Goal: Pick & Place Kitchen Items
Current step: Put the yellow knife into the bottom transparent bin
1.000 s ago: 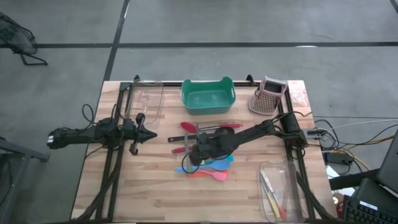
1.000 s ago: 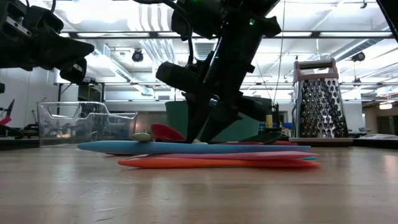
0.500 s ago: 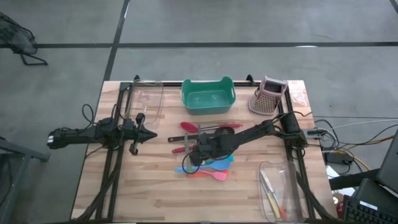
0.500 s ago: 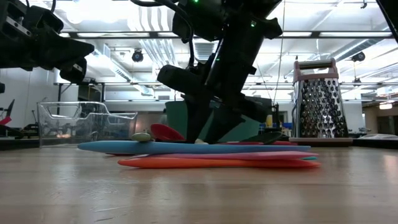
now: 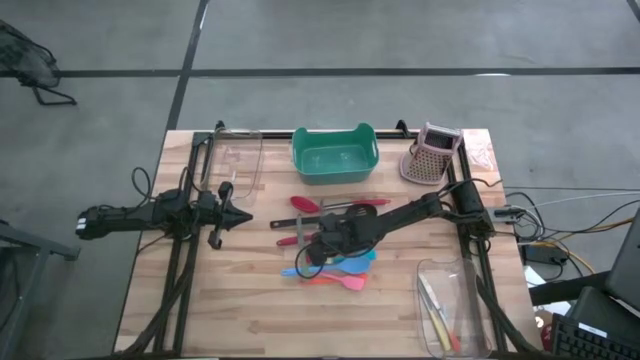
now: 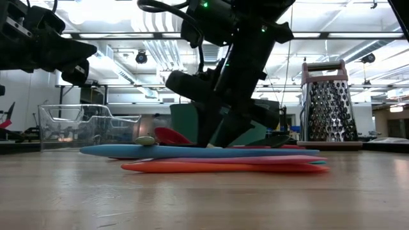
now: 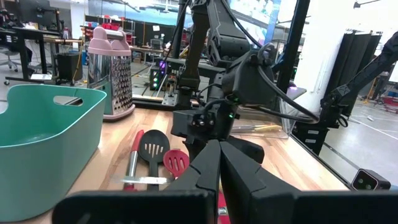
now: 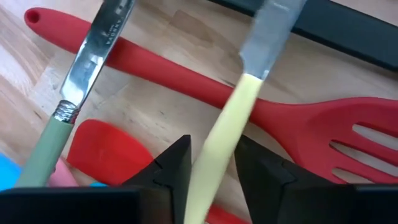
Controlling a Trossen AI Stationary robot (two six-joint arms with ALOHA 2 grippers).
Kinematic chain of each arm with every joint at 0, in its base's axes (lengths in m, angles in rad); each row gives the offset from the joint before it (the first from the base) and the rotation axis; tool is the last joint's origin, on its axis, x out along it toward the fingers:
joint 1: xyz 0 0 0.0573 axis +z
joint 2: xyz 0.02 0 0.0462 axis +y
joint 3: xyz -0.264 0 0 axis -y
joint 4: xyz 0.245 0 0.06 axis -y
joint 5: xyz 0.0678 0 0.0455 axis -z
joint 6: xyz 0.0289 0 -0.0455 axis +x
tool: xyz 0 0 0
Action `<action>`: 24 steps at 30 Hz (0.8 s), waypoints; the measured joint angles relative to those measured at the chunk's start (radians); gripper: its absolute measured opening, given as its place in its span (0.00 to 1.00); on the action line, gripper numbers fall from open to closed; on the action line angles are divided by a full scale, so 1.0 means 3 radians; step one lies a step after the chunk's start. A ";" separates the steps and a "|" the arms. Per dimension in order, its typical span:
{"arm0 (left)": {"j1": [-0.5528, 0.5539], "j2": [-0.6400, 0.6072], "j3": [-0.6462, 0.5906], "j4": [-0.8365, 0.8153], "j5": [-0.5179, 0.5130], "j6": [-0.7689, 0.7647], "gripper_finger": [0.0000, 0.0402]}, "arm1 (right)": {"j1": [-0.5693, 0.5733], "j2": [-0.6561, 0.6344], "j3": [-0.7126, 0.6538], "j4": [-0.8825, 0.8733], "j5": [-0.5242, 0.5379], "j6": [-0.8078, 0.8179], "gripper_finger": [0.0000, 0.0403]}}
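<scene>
While the left gripper (image 5: 243, 218) was held above the counter (image 5: 240, 310) at its left side with its fingers pressed together and nothing between them, the right gripper (image 5: 318, 243) was lowered into the cluster of kitchen items (image 5: 335, 240) near the middle of the counter. In the right wrist view, the right gripper's two dark fingers (image 8: 171, 165) were seen set either side of the pale yellow handle of a metal knife (image 8: 227, 127), touching it or very nearly so; whether the handle was actually pinched cannot be told. That knife lay slanted across a long red slotted spoon (image 8: 267, 118), and a second knife with a pale green handle (image 8: 46, 146) lay just beside it, next to a red spatula (image 8: 106, 152). In the low view, a blue spatula (image 6: 192, 151) and an orange spatula (image 6: 223, 167) were seen lying flat at the near edge of the cluster. A teal tub (image 5: 334, 154) and a pinkish grater (image 5: 432, 152) were placed along the far edge of the counter, with a clear container (image 5: 235, 160) at the far left and another clear container (image 5: 448, 305) at the near right, in which a few pale-handled utensils (image 5: 437, 308) were lying.
</scene>
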State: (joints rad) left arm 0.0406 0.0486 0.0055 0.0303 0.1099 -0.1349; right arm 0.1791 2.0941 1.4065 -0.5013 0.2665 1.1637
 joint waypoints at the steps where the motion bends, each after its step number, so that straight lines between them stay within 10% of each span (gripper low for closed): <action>1: 0.0000 0.0000 0.0000 -0.0001 0.0000 -0.0001 0.04 | 0.0000 0.0000 -0.0001 0.0000 0.0003 0.0000 0.26; 24: 0.0000 0.0000 0.0000 0.0000 -0.0001 0.0000 0.04 | 0.0129 -0.0436 0.0092 -0.0420 -0.0052 -0.0330 0.16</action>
State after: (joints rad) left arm 0.0406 0.0486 0.0055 0.0303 0.1097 -0.1349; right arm 0.2178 1.9634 1.4342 -0.6272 0.2509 1.0648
